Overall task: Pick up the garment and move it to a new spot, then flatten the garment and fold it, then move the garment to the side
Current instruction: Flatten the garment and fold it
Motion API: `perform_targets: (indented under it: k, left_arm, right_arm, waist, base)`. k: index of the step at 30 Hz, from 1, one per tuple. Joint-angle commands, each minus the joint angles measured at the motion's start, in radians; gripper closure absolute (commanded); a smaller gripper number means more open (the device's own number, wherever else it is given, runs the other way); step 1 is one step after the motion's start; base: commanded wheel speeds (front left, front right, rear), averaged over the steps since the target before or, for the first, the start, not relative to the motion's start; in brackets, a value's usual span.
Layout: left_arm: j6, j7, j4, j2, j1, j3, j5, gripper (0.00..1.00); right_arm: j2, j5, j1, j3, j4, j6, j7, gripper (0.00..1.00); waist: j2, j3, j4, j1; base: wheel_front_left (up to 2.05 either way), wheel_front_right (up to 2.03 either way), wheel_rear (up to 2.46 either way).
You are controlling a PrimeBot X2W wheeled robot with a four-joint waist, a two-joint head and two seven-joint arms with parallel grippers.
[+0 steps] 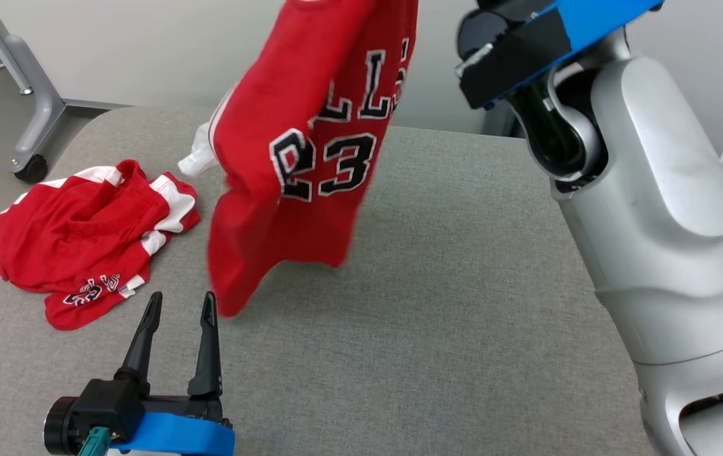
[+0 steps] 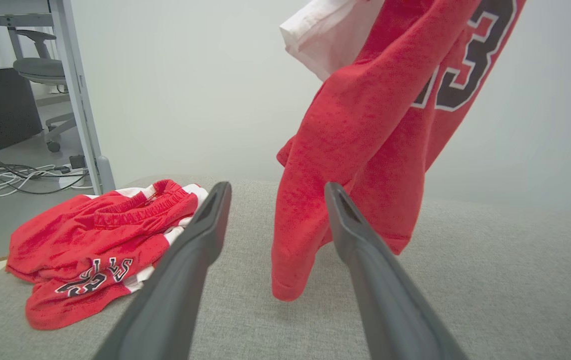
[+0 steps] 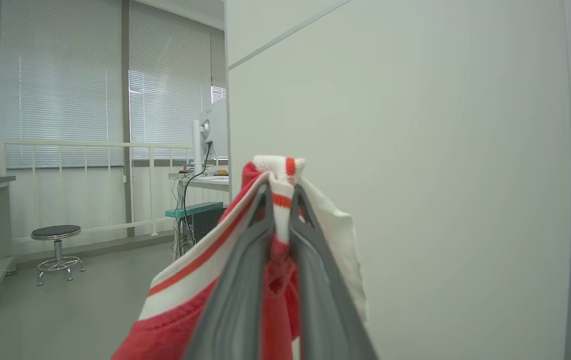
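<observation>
**Jersey held aloft by right hand; left hand wide and empty**

Right hand (image 3: 281, 189): jaws drawn nearly together, clamped on a bunched white-and-red trimmed edge of the jersey (image 3: 273, 172). The cloth is pinched between the jaws and spills out to either side of them. The hand is raised high, at wall level in its wrist view.

Jersey (image 1: 311, 158): red, with black lettering and the number 23. It hangs down from the right hand above the middle of the desk (image 1: 463, 285), its body clear of the top. Its lowest corner hangs close to the desk surface; whether it touches cannot be told.

Left hand (image 1: 182, 297): jaws fully apart, gripping nothing. It sits low over the near left of the desk, just beside the jersey's hanging corner. In the left wrist view that corner shows between the two jaws, with no contact visible.

Also on the desk: red shorts (image 1: 89, 240), crumpled, at the far left edge, apart from the jersey.
</observation>
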Motion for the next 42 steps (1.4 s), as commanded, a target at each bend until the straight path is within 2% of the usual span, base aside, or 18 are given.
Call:
perform_targets:
  k: [1,6,9,13,19,20,21,26,31,39,42]
  left_arm:
    - [-0.006,-0.003,-0.004,-0.003,0.007,0.002,0.003,0.00]
    - [-0.008,-0.003,-0.007,-0.003,0.012,-0.002,0.002,0.00]
    - [-0.009,-0.003,-0.008,-0.005,0.004,-0.010,0.004,0.00]
    - [-0.010,-0.003,-0.009,-0.004,0.001,-0.009,0.004,0.00]
    - [-0.011,-0.003,-0.001,0.004,-0.006,-0.015,0.006,0.00]
    - [-0.012,-0.003,0.001,0.006,-0.004,-0.015,0.005,0.00]
    - [-0.012,-0.003,0.002,0.007,-0.001,-0.016,0.005,0.00]
    - [-0.013,-0.003,0.009,0.014,0.019,-0.015,0.003,0.00]
    - [-0.013,-0.003,0.013,0.016,0.037,-0.013,0.002,0.00]
    - [-0.012,-0.003,0.000,0.013,0.026,-0.009,-0.001,0.00]
    - [-0.012,-0.003,-0.004,0.010,0.010,-0.013,-0.001,0.00]
  right_arm:
    - [-0.006,-0.014,0.035,-0.019,0.029,0.000,-0.004,1.00]
    - [-0.006,-0.135,0.163,-0.158,0.190,0.000,-0.002,1.00]
    - [-0.039,-0.236,0.263,-0.261,0.275,0.000,-0.006,1.00]
    - [-0.077,-0.369,0.356,-0.348,0.364,0.000,-0.017,1.00]
    - [-0.104,-0.494,0.437,-0.499,0.472,0.000,-0.014,1.00]
    - [-0.105,-0.514,0.445,-0.517,0.484,0.000,-0.011,0.58]
    - [-0.104,-0.531,0.456,-0.537,0.500,0.000,0.004,0.00]
    - [-0.092,-0.589,0.489,-0.607,0.522,0.000,0.066,0.00]
    - [-0.066,-0.625,0.514,-0.650,0.462,0.000,0.189,0.00]
    - [-0.016,-0.524,0.476,-0.566,0.258,0.000,0.425,0.00]
    - [-0.012,-0.490,0.452,-0.560,0.229,0.000,0.489,0.00]
  waist:
    - [0.0001,0.001,-0.004,0.0001]
    - [0.0001,0.011,-0.017,0.0001]
    - [0.0001,0.017,-0.018,0.0001]
    - [0.0001,0.024,-0.021,0.0001]
    - [0.0001,0.016,-0.018,0.0001]
    - [0.0001,0.012,-0.018,0.0001]
    - [0.0001,0.008,-0.018,0.0001]
    - [0.0001,-0.019,-0.024,0.0001]
    - [0.0001,-0.041,-0.031,0.0001]
    - [0.0001,-0.014,-0.039,0.0001]
    - [0.0001,0.007,-0.033,0.0001]
  base:
    - [0.00,0.00,0.00]
    - [0.00,0.00,0.00]
    - [0.00,0.00,0.00]
    - [0.00,0.00,0.00]
    - [0.00,0.00,0.00]
    - [0.00,0.00,0.00]
    - [0.00,0.00,0.00]
    - [0.00,0.00,0.00]
    - [0.00,0.00,0.00]
    - [0.00,0.00,0.00]
    - [0.00,0.00,0.00]
